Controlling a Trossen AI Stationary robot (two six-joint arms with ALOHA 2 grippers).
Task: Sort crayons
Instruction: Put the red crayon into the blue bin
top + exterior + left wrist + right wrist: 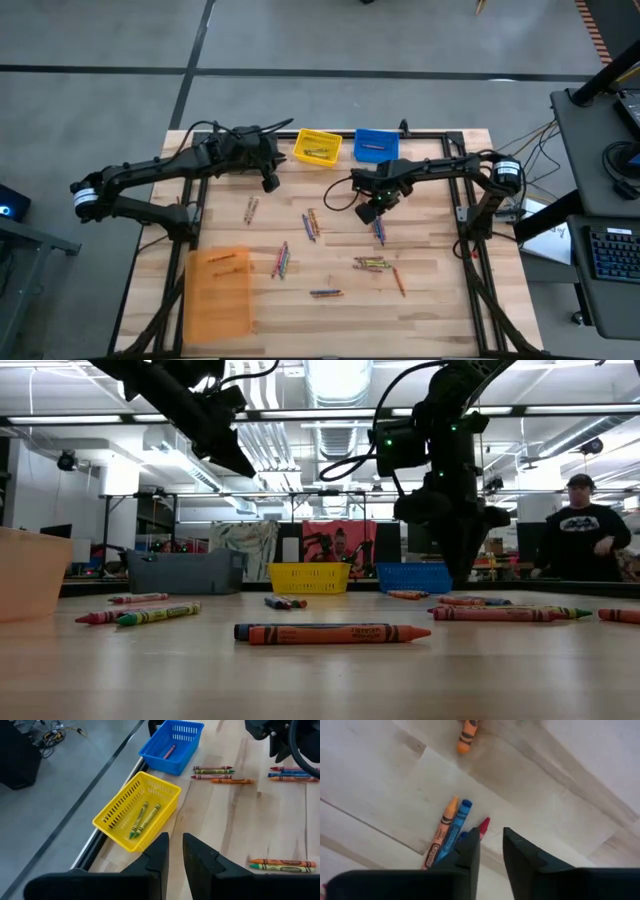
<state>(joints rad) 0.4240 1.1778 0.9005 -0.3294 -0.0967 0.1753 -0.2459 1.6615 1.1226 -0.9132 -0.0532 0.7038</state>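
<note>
Crayons lie scattered on the wooden table: a blue, an orange and a red one lie side by side under my right gripper. That gripper hangs low over them, fingers pointing down and a narrow gap apart; the red crayon's tip shows beside one finger. My left gripper is empty and narrowly open, beside the yellow bin. The yellow bin holds two yellow-green crayons. The blue bin holds one reddish crayon.
The yellow bin and blue bin stand at the far edge, and an orange bin stands at the near left. Crayon groups lie at mid-table. A person stands beyond the table.
</note>
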